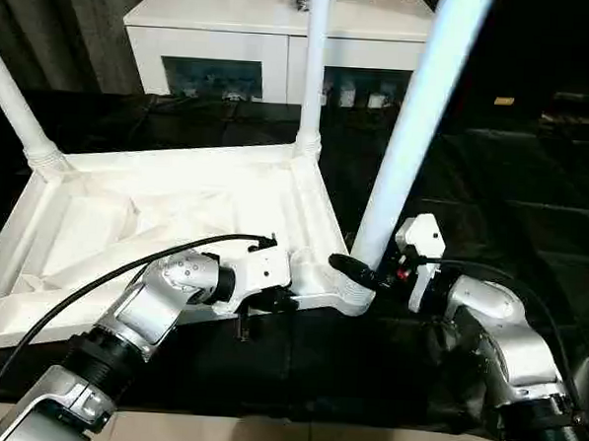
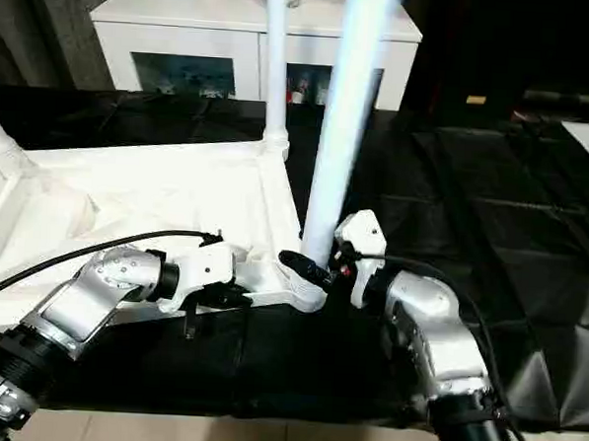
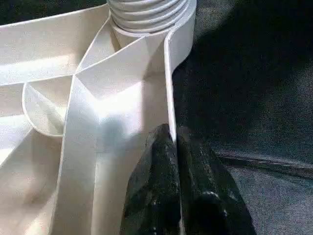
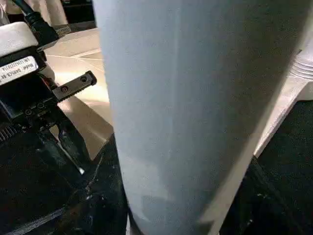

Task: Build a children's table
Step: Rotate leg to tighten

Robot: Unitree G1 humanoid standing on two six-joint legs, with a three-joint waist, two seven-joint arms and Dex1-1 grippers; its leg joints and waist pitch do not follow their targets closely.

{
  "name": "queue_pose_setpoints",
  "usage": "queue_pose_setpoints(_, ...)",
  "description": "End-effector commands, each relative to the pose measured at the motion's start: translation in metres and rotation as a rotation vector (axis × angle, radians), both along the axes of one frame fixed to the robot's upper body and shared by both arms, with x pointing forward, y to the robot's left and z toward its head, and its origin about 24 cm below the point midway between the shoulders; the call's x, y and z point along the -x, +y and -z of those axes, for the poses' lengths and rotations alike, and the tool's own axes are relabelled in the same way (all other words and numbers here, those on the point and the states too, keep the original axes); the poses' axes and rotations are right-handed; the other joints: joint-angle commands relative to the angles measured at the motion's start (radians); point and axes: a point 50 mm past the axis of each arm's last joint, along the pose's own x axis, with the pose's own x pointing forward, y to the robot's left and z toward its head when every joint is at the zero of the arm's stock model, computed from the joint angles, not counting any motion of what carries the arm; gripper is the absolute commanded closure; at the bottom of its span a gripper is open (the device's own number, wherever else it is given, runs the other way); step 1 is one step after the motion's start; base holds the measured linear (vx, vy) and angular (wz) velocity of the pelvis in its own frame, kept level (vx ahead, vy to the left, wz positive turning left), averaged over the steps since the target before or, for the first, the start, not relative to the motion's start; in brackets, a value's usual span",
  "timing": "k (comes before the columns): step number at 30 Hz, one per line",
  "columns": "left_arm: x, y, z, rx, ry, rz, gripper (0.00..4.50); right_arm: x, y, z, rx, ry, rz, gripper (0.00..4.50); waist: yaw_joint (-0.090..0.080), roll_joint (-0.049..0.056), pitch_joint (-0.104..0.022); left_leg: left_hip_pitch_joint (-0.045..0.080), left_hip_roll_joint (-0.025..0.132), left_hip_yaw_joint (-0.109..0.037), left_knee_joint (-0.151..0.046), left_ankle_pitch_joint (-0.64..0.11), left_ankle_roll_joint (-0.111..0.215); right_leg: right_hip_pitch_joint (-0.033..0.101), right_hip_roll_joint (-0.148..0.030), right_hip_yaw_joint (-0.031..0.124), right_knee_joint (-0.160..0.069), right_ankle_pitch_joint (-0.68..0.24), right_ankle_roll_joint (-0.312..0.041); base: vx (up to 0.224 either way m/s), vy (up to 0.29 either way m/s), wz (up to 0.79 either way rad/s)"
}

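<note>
Black cloth (image 1: 494, 191) covers the work surface, a white glass-doored cabinet (image 1: 274, 42) behind it, and the tabletop (image 1: 166, 224) lies upside down on the cloth, ribs up. Left gripper (image 1: 261, 300) has its fingers pinched together on the tabletop's near rim wall, apparently pinning the slab so it can't skate. At the tabletop's near right corner socket (image 1: 355, 295), the right gripper (image 1: 363, 273) clasps the base of a leg (image 1: 419, 108), fingers spread around the tube, likely steadying or twisting it home. Two more legs stand seated: far corner leg (image 1: 314, 63) and far left leg (image 1: 19, 107).
</note>
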Motion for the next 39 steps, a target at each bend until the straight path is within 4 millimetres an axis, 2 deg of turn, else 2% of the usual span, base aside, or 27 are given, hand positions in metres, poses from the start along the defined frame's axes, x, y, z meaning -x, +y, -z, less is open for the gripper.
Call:
queue_pose_setpoints(1, -0.007, 0.009, -0.003, -0.048, -0.041, -0.052, 4.5, 0.015, 0.005, 0.036, 0.041, 0.2, -0.046, 2.65, -0.001, -0.005, -0.036, 0.018, 0.049, -0.031, -0.092, -0.447, -0.029, 0.011, -0.051, 0.035, -0.096, -0.42, -0.153, 0.0, 0.0, 0.0)
queue_pose_setpoints(3, -0.007, 0.01, -0.003, -0.047, -0.042, -0.054, 4.5, 0.007, -0.001, 0.036, 0.02, 0.212, 0.005, 2.65, -0.002, -0.003, -0.033, 0.02, 0.048, -0.034, -0.092, -0.469, -0.034, 0.009, -0.054, 0.034, -0.102, -0.474, -0.141, 0.0, 0.0, 0.0)
queue_pose_setpoints(8, -0.008, 0.011, -0.003, -0.049, -0.047, -0.056, 4.5, 0.007, -0.003, 0.035, 0.026, 0.216, -0.001, 2.65, -0.006, -0.006, -0.032, 0.022, 0.048, -0.037, -0.093, -0.497, -0.04, 0.005, -0.054, 0.033, -0.108, -0.534, -0.116, 0.0, 0.0, 0.0)
queue_pose_setpoints(12, -0.008, 0.013, -0.003, -0.052, -0.051, -0.061, 4.5, 0.011, -0.002, 0.037, 0.032, 0.218, -0.011, 2.65, -0.004, -0.003, -0.035, 0.021, 0.05, -0.034, -0.096, -0.468, -0.038, 0.008, -0.05, 0.033, -0.104, -0.447, -0.135, 0.0, 0.0, 0.0)
queue_pose_setpoints(15, -0.009, 0.015, -0.001, -0.056, -0.046, -0.084, 4.5, 0.011, -0.001, 0.039, 0.04, 0.213, 0.007, 2.65, -0.005, -0.002, -0.035, 0.02, 0.049, -0.033, -0.096, -0.473, -0.04, 0.009, -0.05, 0.034, -0.102, -0.43, -0.149, 0.0, 0.0, 0.0)
queue_pose_setpoints(17, -0.014, 0.018, 0.001, -0.051, -0.048, -0.159, 4.5, 0.002, -0.004, 0.043, 0.068, 0.191, 0.128, 2.65, -0.006, -0.002, -0.033, 0.022, 0.047, -0.033, -0.096, -0.487, -0.042, 0.006, -0.05, 0.033, -0.105, -0.46, -0.144, 0.0, 0.0, 0.0)
queue_pose_setpoints(18, -0.021, 0.02, 0.004, -0.054, -0.056, -0.257, 4.5, -0.012, -0.011, 0.047, 0.09, 0.18, 0.326, 2.65, -0.014, 0.005, -0.03, 0.024, 0.044, -0.031, -0.094, -0.497, -0.058, -0.004, -0.053, 0.034, -0.108, -0.489, -0.143, 0.0, 0.0, 0.0)
queue_pose_setpoints(19, -0.024, 0.02, 0.006, -0.06, -0.06, -0.31, 4.5, -0.019, -0.014, 0.05, 0.101, 0.181, 0.435, 2.65, -0.023, 0.001, -0.025, 0.033, 0.037, -0.038, -0.09, -0.547, -0.071, -0.009, -0.05, 0.022, -0.119, -0.591, -0.119, -0.056, -0.004, -0.04)
queue_pose_setpoints(20, -0.024, 0.02, 0.006, -0.06, -0.06, -0.31, 4.5, -0.019, -0.014, 0.05, 0.101, 0.181, 0.435, 2.65, -0.023, 0.001, -0.025, 0.033, 0.037, -0.038, -0.09, -0.547, -0.071, -0.009, -0.05, 0.022, -0.119, -0.591, -0.119, -0.06, 0.01, -0.09)
queue_pose_setpoints(21, -0.026, 0.019, 0.008, -0.058, -0.061, -0.344, 4.5, -0.023, -0.016, 0.052, 0.117, 0.178, 0.494, 2.65, -0.029, 0.001, -0.03, 0.03, 0.038, -0.049, -0.093, -0.562, -0.064, 0.005, -0.055, 0.015, -0.125, -0.648, -0.078, -0.06, 0.01, -0.09)
queue_pose_setpoints(22, -0.03, 0.011, 0.01, -0.046, -0.054, -0.413, 4.5, -0.031, -0.018, 0.054, 0.146, 0.179, 0.625, 2.65, -0.031, 0.009, -0.032, 0.02, 0.044, -0.053, -0.102, -0.545, -0.065, 0.012, -0.056, 0.017, -0.12, -0.595, -0.081, 0.0, 0.0, 0.0)
queue_pose_setpoints(23, -0.031, 0.01, 0.01, -0.044, -0.053, -0.42, 4.5, -0.032, -0.018, 0.054, 0.148, 0.179, 0.638, 2.65, -0.034, 0.013, -0.031, 0.022, 0.045, -0.055, -0.105, -0.556, -0.074, 0.009, -0.054, 0.014, -0.117, -0.569, -0.092, 0.0, 0.0, 0.0)
queue_pose_setpoints(24, -0.033, 0.002, 0.011, -0.027, -0.044, -0.457, 4.5, -0.039, -0.018, 0.054, 0.163, 0.178, 0.723, 2.65, -0.041, 0.006, -0.03, 0.02, 0.043, -0.056, -0.107, -0.569, -0.079, 0.01, -0.049, 0.011, -0.118, -0.553, -0.098, 0.0, 0.0, 0.0)
queue_pose_setpoints(25, -0.034, -0.009, 0.012, -0.015, -0.031, -0.498, 4.5, -0.046, -0.017, 0.054, 0.159, 0.19, 0.818, 2.65, -0.049, 0.011, -0.026, 0.032, 0.039, -0.059, -0.105, -0.64, -0.092, 0.001, -0.046, 0.004, -0.123, -0.568, -0.102, -0.057, 0.044, -0.11)
queue_pose_setpoints(26, -0.034, -0.009, 0.012, -0.015, -0.031, -0.498, 4.5, -0.046, -0.017, 0.054, 0.159, 0.19, 0.818, 2.65, -0.052, 0.012, -0.026, 0.041, 0.037, -0.062, -0.103, -0.668, -0.089, -0.003, -0.045, -0.002, -0.131, -0.575, -0.098, -0.055, 0.045, -0.06)
queue_pose_setpoints(27, -0.035, -0.016, 0.012, -0.009, -0.024, -0.52, 4.5, -0.05, -0.016, 0.053, 0.152, 0.202, 0.873, 2.65, -0.065, 0.017, -0.026, 0.04, 0.039, -0.065, -0.109, -0.706, -0.073, 0.008, -0.041, -0.013, -0.136, -0.532, -0.094, -0.055, 0.045, -0.06)
queue_pose_setpoints(29, -0.035, -0.037, 0.01, 0.023, -0.01, -0.556, 4.5, -0.058, -0.011, 0.05, 0.155, 0.205, 0.95, 2.65, -0.066, 0.012, -0.027, 0.037, 0.044, -0.067, -0.118, -0.72, -0.072, 0.017, -0.044, -0.017, -0.131, -0.471, -0.107, -0.012, 0.026, -0.05)
queue_pose_setpoints(30, -0.033, -0.053, 0.008, 0.062, 0.02, -0.556, 4.5, -0.061, -0.007, 0.049, 0.15, 0.216, 0.998, 2.65, -0.071, 0.014, -0.026, 0.04, 0.042, -0.063, -0.113, -0.719, -0.075, 0.012, -0.049, -0.016, -0.134, -0.463, -0.121, 0.0, 0.0, 0.0)
queue_pose_setpoints(32, -0.031, -0.064, 0.006, 0.088, 0.042, -0.556, 4.5, -0.063, -0.005, 0.049, 0.148, 0.225, 1.036, 2.65, -0.07, 0.013, -0.024, 0.05, 0.037, -0.06, -0.107, -0.726, -0.071, 0.004, -0.048, -0.021, -0.145, -0.492, -0.111, 0.0, 0.0, 0.0)
queue_pose_setpoints(33, -0.031, -0.072, 0.004, 0.096, 0.038, -0.557, 4.5, -0.065, -0.001, 0.048, 0.15, 0.225, 1.057, 2.65, -0.078, 0.003, -0.021, 0.048, 0.033, -0.061, -0.103, -0.729, -0.054, 0.004, -0.049, -0.031, -0.152, -0.538, -0.091, 0.0, 0.0, 0.0)
queue_pose_setpoints(36, -0.032, -0.078, 0.002, 0.101, 0.027, -0.565, 4.5, -0.068, 0.004, 0.047, 0.156, 0.218, 1.07, 2.65, -0.079, 0.006, -0.024, 0.046, 0.032, -0.062, -0.102, -0.72, -0.046, 0.006, -0.052, -0.031, -0.156, -0.546, -0.077, 0.0, 0.0, 0.0)
queue_pose_setpoints(37, -0.033, -0.078, 0.002, 0.103, 0.021, -0.576, 4.5, -0.068, 0.005, 0.046, 0.161, 0.208, 1.068, 2.65, -0.08, -0.004, -0.024, 0.04, 0.032, -0.061, -0.103, -0.7, -0.041, 0.009, -0.054, -0.029, -0.155, -0.542, -0.079, 0.0, 0.0, 0.0)
queue_pose_setpoints(39, -0.033, -0.076, 0.002, 0.104, 0.019, -0.585, 4.5, -0.068, 0.007, 0.046, 0.162, 0.206, 1.06, 2.65, -0.074, -0.002, -0.026, 0.036, 0.032, -0.06, -0.102, -0.665, -0.035, 0.009, -0.059, -0.021, -0.151, -0.536, -0.087, 0.0, 0.0, 0.0)
